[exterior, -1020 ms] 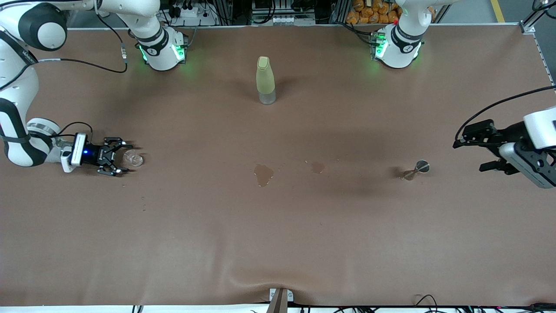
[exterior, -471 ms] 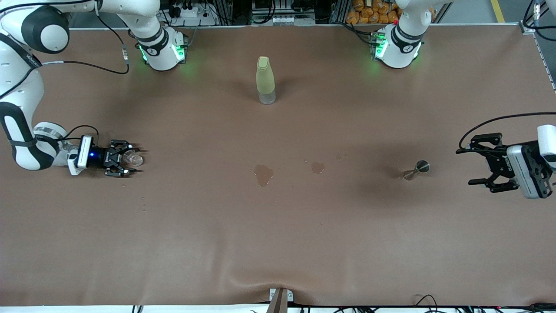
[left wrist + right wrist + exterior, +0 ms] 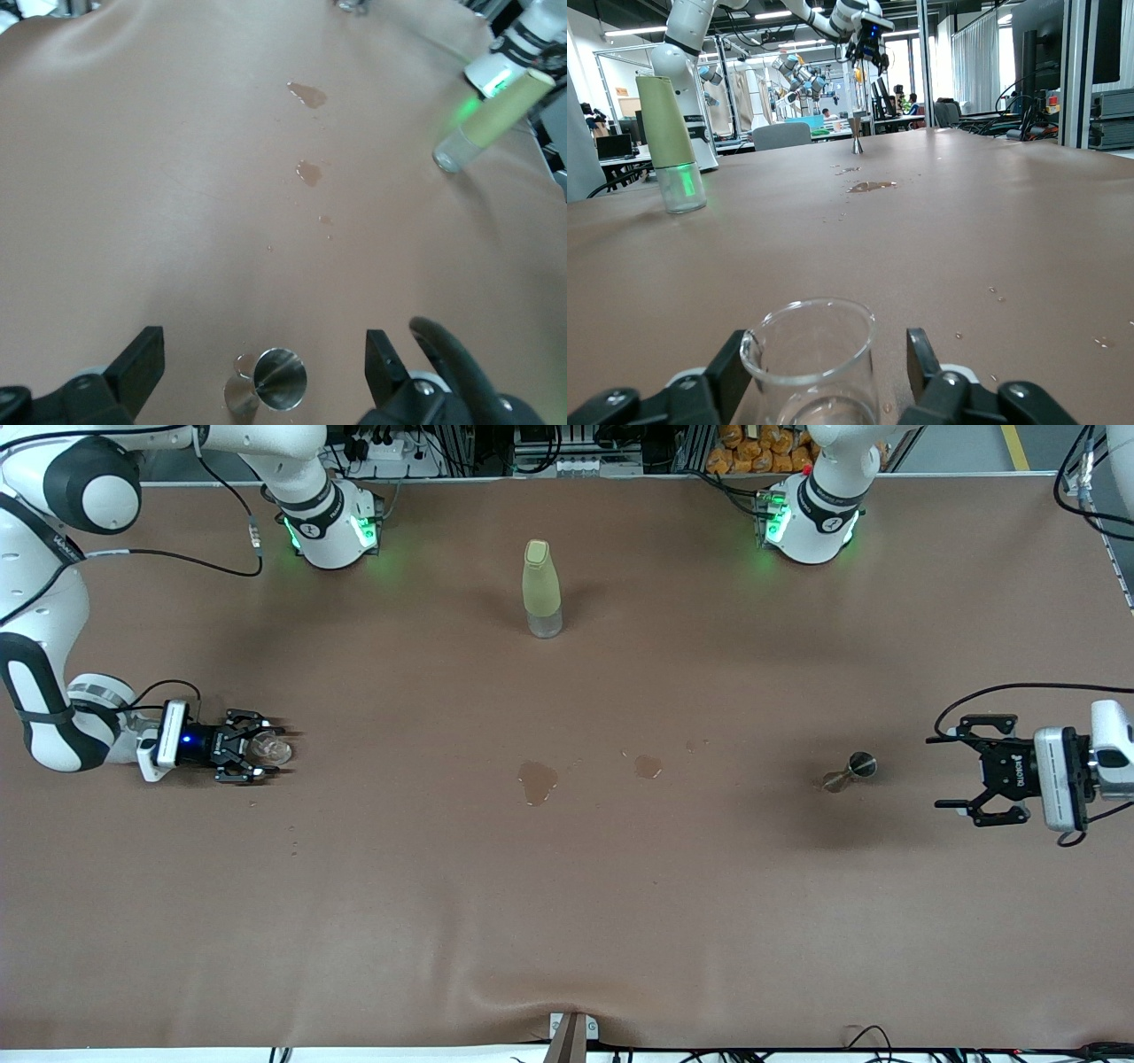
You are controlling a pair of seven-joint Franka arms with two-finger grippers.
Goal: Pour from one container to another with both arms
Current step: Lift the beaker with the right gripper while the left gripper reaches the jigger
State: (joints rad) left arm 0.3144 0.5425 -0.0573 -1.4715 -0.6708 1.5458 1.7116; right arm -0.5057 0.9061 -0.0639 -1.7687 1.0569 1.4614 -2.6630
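Observation:
A clear glass cup (image 3: 271,750) stands toward the right arm's end of the table. My right gripper (image 3: 261,755) lies low around it, one finger on each side. In the right wrist view the cup (image 3: 808,354) sits between the fingers (image 3: 735,354); one finger touches it and a narrow gap shows at the other. A small metal jigger (image 3: 849,771) stands toward the left arm's end. My left gripper (image 3: 937,772) is tilted down well above it, wide open and pointing at it, a short way off. The left wrist view shows the jigger (image 3: 279,381) just ahead of that gripper (image 3: 264,350).
A pale green bottle (image 3: 541,589) with a clear base stands mid-table, farther from the front camera. Two small wet patches (image 3: 537,779) (image 3: 648,765) lie on the brown table cover (image 3: 567,903) between the cup and the jigger.
My right gripper slid forward around the cup and its fingers narrowed. My left gripper came down and swung round to face the jigger, still tilted down.

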